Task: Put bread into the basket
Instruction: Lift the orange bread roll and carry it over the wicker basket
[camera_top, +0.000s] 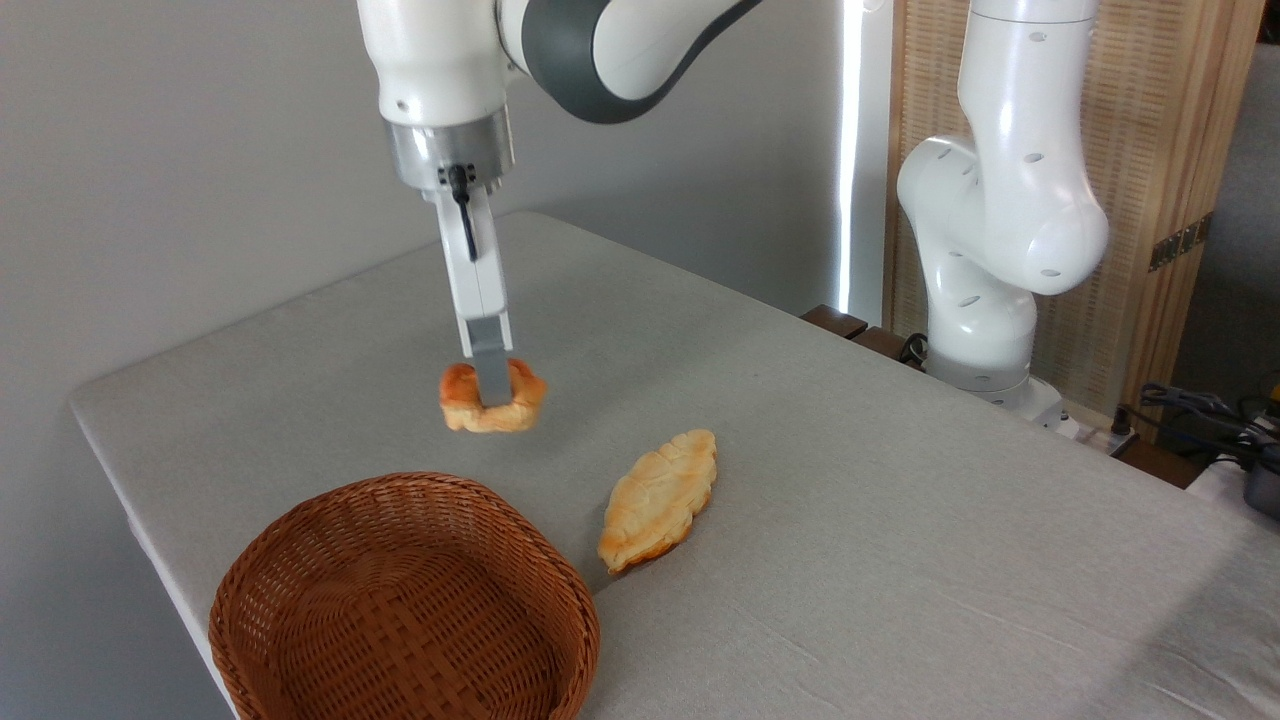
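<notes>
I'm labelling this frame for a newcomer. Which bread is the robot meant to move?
Start at the wicker basket at the table's near left edge. Just beyond it, the gripper closes on the bread: small, round, deep orange, unlike the longer, paler pastry to its right.

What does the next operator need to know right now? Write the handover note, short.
Claw: shut on the bun, which looks lifted well clear of the table.
Basket: at the near left corner, nothing in it.
Pale pastry: lying on the table just right of the basket, untouched.
Done: bun gripped.
Left: carry the bun toward the camera over the basket, lower it, open the claw.
</notes>
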